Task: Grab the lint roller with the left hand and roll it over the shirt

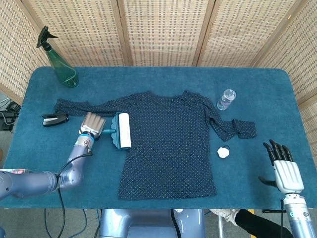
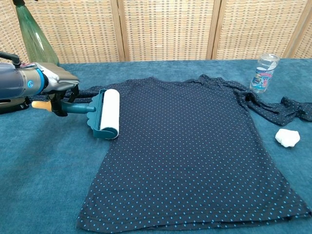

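Observation:
A dark navy dotted shirt (image 1: 171,144) (image 2: 195,156) lies spread flat on the blue table. The lint roller (image 1: 122,130) (image 2: 106,113), teal with a white roll, rests at the shirt's left edge near the left sleeve. My left hand (image 1: 92,124) (image 2: 54,83) grips its teal handle, with the orange handle tip sticking out to the left. My right hand (image 1: 283,166) hovers with fingers apart off the table's near right corner, holding nothing; the chest view does not show it.
A green spray bottle (image 1: 60,62) stands at the back left. A black stapler (image 1: 54,119) lies left of the sleeve. A small clear bottle (image 1: 226,99) (image 2: 263,73) stands right of the shirt, and a white wad (image 1: 224,152) (image 2: 287,137) lies near the right sleeve.

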